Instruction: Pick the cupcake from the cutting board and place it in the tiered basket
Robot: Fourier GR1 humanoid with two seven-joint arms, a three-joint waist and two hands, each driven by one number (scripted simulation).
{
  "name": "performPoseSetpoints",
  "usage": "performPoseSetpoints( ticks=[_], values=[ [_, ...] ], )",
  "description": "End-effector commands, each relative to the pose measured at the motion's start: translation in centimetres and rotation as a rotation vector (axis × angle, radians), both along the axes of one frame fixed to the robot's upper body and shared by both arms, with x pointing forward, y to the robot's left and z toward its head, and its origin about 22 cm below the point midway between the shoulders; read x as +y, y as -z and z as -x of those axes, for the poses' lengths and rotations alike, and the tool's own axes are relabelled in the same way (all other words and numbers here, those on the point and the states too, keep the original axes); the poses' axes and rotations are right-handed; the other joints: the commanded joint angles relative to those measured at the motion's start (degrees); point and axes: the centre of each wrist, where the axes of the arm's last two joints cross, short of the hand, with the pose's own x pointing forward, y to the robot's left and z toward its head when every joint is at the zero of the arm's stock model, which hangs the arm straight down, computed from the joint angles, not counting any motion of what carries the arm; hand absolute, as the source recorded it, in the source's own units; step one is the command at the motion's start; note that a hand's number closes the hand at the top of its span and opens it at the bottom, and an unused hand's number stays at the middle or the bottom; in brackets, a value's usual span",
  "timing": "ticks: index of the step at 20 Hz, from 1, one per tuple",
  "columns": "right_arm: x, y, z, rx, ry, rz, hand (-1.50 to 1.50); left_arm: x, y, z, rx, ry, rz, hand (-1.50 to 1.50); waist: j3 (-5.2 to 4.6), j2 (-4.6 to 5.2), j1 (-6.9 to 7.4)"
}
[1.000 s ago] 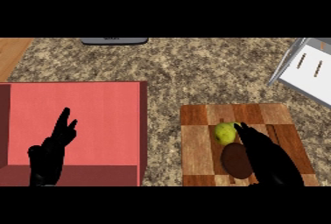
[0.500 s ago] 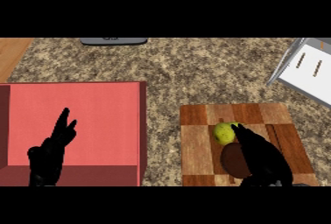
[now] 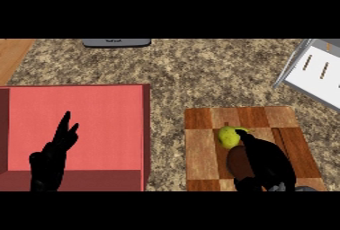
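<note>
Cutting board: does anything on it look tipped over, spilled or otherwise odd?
Nothing looks spilled or damaged. The brown cupcake, next to a green pear, sits on the wooden cutting board, partly hidden by the right robot hand. Whether it stands upright cannot be told.

The table (image 3: 199,72) looks like speckled stone in brown and beige, with a strip of plain wood (image 3: 13,54) at its far left corner. The cutting board (image 3: 206,134) is wood in a checker of light and dark blocks with visible grain, while the red box (image 3: 100,117) has flat, matt, smooth walls. Both hands (image 3: 50,157) (image 3: 269,164) look matt black, and the green fruit (image 3: 229,137) has a smooth skin.
</note>
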Motion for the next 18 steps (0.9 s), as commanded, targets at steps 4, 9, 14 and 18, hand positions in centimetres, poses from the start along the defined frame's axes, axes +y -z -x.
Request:
performPoseSetpoints(
  ticks=[4,9,14,18],
  values=[
    [1.7,2.3,0.9,-0.074,-0.099,0.092,1.50,-1.4,2.6,0.3,0.097,0.016,0.100,0.00,-1.55,1.39,-0.10],
    [-2.7,-0.7,-1.3,-0.200,0.015,0.049,1.50,-1.7,3.9,1.6,0.109,0.010,0.087,0.00,-1.55,1.35,-1.19],
    [-15.3,-1.9,-2.2,-0.233,0.296,0.105,1.50,0.2,1.8,1.6,0.086,-0.078,0.079,0.00,-1.17,1.68,-5.68],
    [-21.0,-5.3,-2.1,-0.384,0.389,-0.025,1.50,1.0,1.7,2.4,0.106,-0.095,0.080,0.00,-1.30,0.89,-6.26]
  ],
)
